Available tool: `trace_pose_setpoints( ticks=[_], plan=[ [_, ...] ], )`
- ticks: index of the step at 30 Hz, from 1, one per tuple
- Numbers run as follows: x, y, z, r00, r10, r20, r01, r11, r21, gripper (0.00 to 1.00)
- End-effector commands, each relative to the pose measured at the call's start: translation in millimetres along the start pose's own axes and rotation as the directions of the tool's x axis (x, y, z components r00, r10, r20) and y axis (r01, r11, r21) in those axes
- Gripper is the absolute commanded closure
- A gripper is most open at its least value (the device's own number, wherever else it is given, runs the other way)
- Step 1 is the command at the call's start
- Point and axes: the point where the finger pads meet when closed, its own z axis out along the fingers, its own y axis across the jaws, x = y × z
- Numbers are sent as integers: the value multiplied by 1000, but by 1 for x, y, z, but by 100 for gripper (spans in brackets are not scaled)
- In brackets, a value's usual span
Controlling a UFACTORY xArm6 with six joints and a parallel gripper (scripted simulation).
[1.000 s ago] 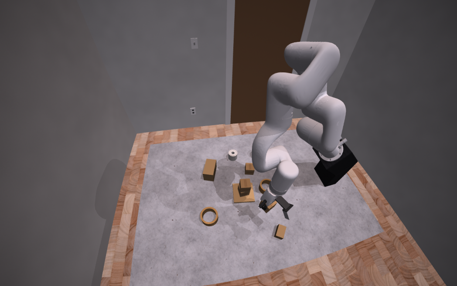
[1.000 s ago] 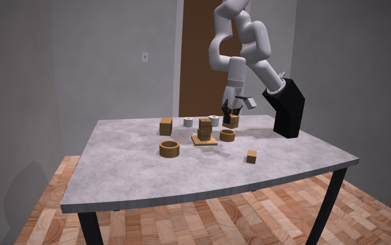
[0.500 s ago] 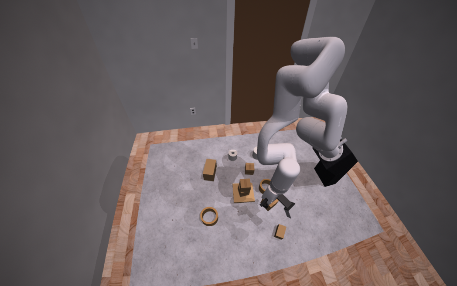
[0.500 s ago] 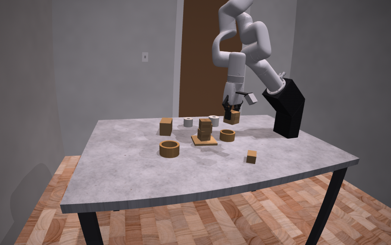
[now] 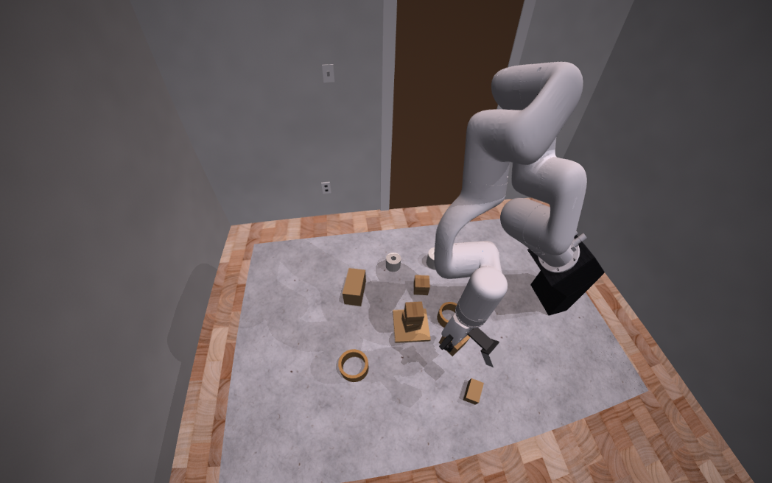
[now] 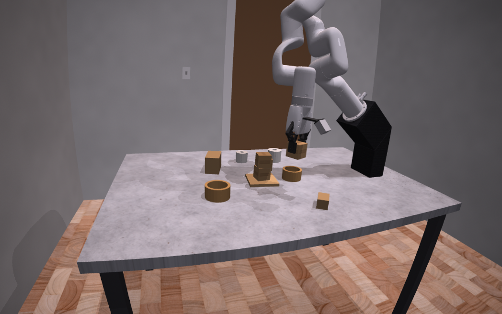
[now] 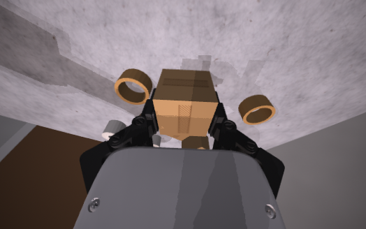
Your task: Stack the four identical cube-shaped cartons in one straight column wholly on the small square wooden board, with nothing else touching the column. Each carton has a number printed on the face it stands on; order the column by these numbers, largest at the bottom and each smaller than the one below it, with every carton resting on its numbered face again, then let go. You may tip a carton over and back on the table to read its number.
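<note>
The claw (image 5: 454,342) (image 6: 298,143) (image 7: 184,99) grips a carton (image 6: 297,150) (image 7: 186,116) aloft, at four o'clock from the board (image 5: 421,334) (image 6: 272,182); lowered off-centre, it could topple the uneven two-carton column (image 5: 413,316) (image 6: 263,166).

Hand (image 5: 457,340) (image 6: 298,142) (image 7: 184,99) and gripped carton (image 5: 454,349) (image 6: 299,151) (image 7: 183,87) higher above the table (image 5: 284,421) (image 6: 166,225) (image 7: 286,38) than a second ago, apparently only slightly.
</note>
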Motion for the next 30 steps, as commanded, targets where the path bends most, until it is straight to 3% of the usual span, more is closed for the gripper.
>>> trace_pose_setpoints(
  ticks=[1, 8, 10, 14, 19, 25, 27, 28, 30],
  plan=[
    [-3, 2, 0, 997, -78, 19, 78, 997, -24, 100],
    [-12, 7, -1, 951, -297, 87, 303, 950, -69, 100],
    [-12, 7, -1, 951, -297, 87, 303, 950, -69, 100],
    [-20, 11, -2, 873, -464, 151, 480, 873, -89, 100],
    [-30, 17, -3, 714, -657, 242, 690, 719, -83, 100],
    [-43, 26, -7, 477, -812, 335, 867, 498, -29, 100],
    [-43, 26, -7, 477, -812, 335, 867, 498, -29, 100],
    [-45, 27, -8, 347, -860, 374, 927, 376, 4, 100],
    [-50, 30, -9, 273, -879, 391, 950, 310, 32, 100]
  ],
)
